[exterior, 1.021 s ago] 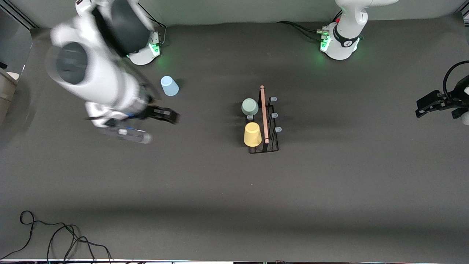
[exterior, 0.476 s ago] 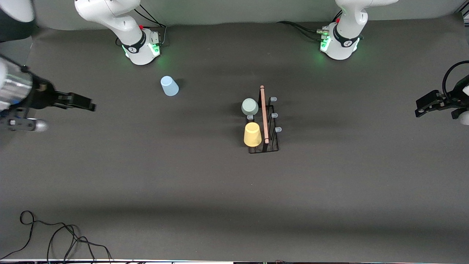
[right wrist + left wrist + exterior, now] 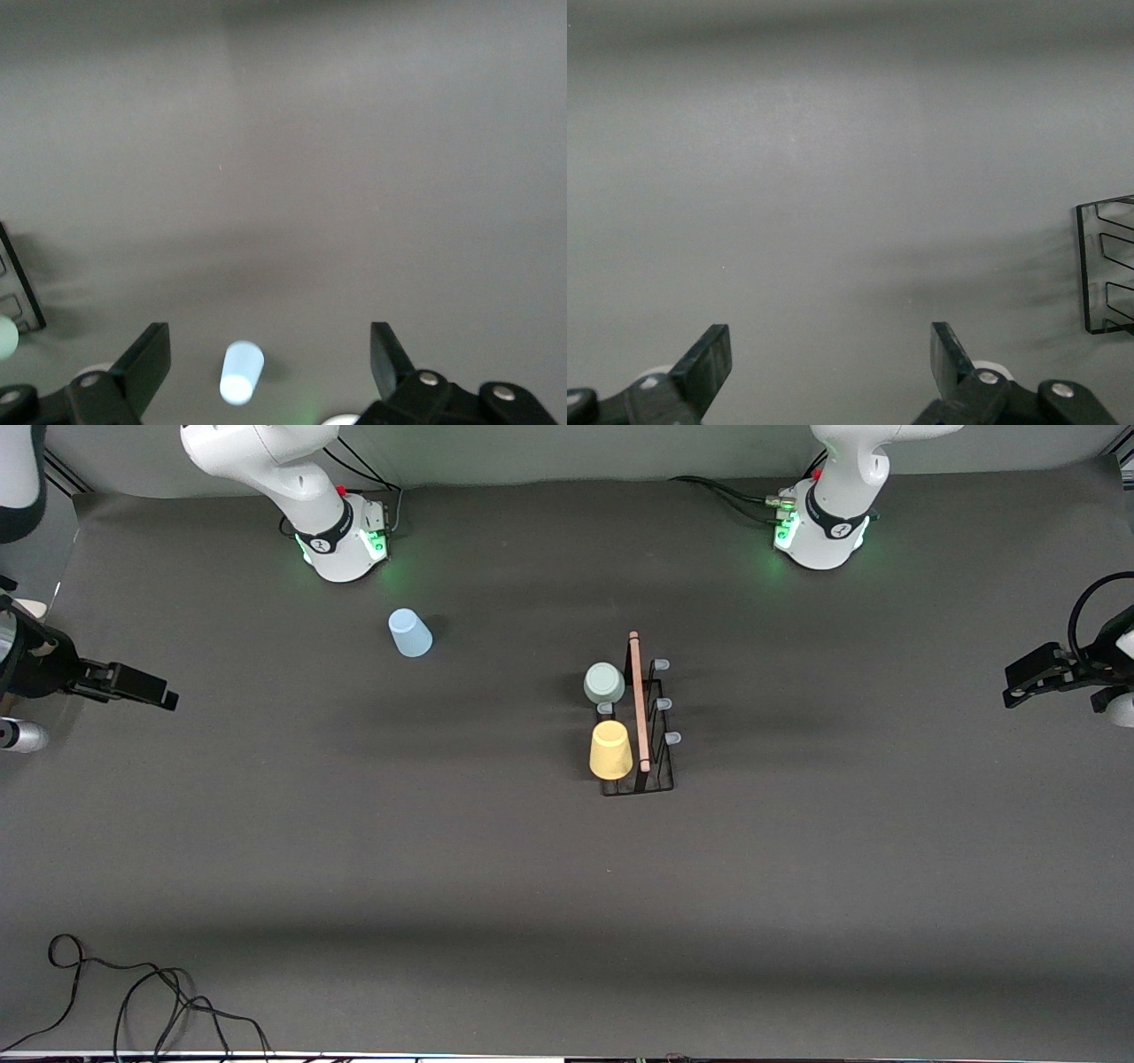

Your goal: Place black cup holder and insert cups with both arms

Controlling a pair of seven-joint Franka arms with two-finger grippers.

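Black cup holder [image 3: 640,717], thin wire with wooden rod, stands mid-worktop; grey-green cup [image 3: 604,683] and yellow cup [image 3: 610,749] inverted on its prongs. Blue cup [image 3: 409,632] sits near the right arm's base. Left gripper [image 3: 831,367] and right gripper [image 3: 270,363] hover over opposite worktop ends, jaws wide, empty.

A black thin-wire rack [image 3: 640,731] carries a light wooden rod [image 3: 638,700] and pale, perhaps bluish, prong caps [image 3: 662,664]. Plastic tumblers: light blue [image 3: 409,632], grey-green [image 3: 604,683], yellow [image 3: 610,749]. The desk [image 3: 567,868] is dark grey.
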